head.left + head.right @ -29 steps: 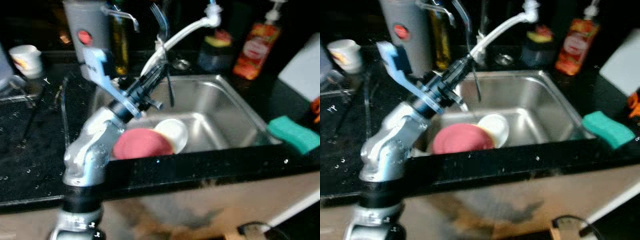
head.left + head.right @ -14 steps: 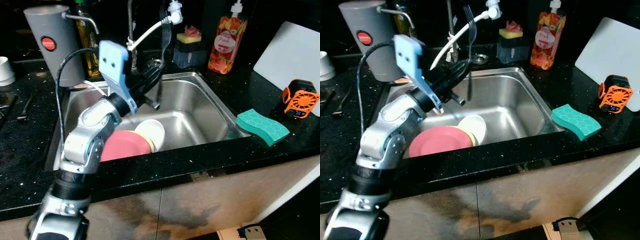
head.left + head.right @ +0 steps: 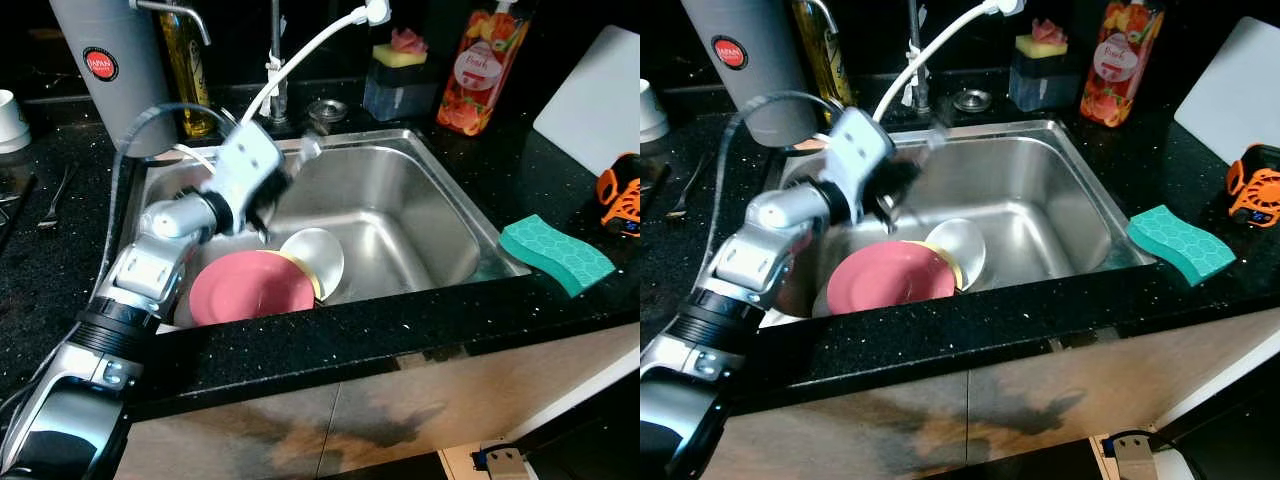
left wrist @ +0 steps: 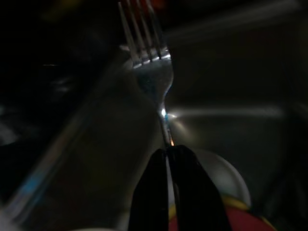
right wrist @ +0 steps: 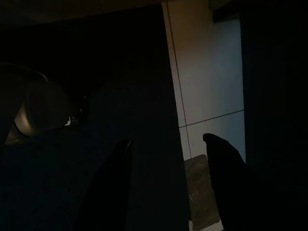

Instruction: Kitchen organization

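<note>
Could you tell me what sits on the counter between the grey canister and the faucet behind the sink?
In the left eye view, a bottle of yellow oil stands between the grey canister and the faucet.

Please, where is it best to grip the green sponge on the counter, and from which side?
Grip the green sponge across its narrower sides, coming from above. It lies flat on the black counter right of the sink, with open space around it.

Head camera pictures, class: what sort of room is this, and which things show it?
A home kitchen, most likely: a stainless steel sink set in a black speckled countertop, a pink round plate inside, and an orange dish soap bottle behind.
</note>
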Available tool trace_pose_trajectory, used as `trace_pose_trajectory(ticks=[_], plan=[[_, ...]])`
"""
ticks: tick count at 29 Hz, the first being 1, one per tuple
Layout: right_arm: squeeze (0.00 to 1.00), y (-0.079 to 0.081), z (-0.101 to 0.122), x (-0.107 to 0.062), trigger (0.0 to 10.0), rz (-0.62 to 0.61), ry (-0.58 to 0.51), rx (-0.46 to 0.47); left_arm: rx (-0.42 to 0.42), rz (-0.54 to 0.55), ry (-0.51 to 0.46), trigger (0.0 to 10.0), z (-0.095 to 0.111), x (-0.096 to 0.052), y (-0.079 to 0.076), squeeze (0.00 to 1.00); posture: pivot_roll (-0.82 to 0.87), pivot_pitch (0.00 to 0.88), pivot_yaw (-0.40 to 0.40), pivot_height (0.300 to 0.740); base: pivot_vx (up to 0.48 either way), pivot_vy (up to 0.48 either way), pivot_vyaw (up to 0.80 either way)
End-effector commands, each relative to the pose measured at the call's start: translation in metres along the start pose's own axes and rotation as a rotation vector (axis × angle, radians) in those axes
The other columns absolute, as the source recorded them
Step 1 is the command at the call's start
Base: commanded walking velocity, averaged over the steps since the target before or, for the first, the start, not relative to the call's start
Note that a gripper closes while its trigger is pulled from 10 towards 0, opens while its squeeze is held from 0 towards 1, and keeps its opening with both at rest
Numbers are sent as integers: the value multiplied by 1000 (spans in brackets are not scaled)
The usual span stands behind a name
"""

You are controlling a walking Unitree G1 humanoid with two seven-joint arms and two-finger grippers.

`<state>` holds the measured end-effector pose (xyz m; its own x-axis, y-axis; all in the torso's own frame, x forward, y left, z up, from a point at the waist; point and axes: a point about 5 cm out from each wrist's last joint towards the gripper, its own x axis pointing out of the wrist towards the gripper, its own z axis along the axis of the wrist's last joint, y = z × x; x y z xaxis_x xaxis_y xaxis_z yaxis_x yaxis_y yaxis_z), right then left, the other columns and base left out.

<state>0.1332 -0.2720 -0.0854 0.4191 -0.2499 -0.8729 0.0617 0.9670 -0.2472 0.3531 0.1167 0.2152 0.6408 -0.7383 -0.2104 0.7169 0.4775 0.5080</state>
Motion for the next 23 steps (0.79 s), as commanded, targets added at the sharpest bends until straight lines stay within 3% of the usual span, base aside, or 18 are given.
trace_pose_trajectory(ticks=[1,3,4,14,16,17,18,23], plan=[[0,3,-4,0,10000,4,7,-17,48,-101,46,10000,-8,1,-8,0,-43,20,22,740,0,0,0],[0,3,-4,0,10000,5,7,-17,50,-144,64,10000,-11,2,-11,0,-45,21,25,740,0,0,0],[0,4,-4,0,10000,5,6,-15,96,-222,116,10000,-21,1,-16,0,-47,20,29,740,0,0,0],[0,5,-3,0,10000,2,1,-4,103,-323,219,10000,-48,-2,-19,0,-55,14,38,740,0,0,0],[0,5,-2,0,10000,1,-1,-1,102,-330,233,10000,-52,-3,-19,39,-55,13,39,740,0,0,0],[0,5,-2,0,10000,1,-2,-1,108,-332,239,10000,-54,-4,-19,427,-56,12,41,740,0,0,0],[0,5,-1,0,10000,1,-3,-1,114,-337,243,10000,-55,-4,-18,1000,-56,11,41,740,0,0,0],[0,6,1,0,10000,2,-8,-2,118,-326,252,10000,-57,-6,-13,1000,-55,8,46,740,0,0,0]])
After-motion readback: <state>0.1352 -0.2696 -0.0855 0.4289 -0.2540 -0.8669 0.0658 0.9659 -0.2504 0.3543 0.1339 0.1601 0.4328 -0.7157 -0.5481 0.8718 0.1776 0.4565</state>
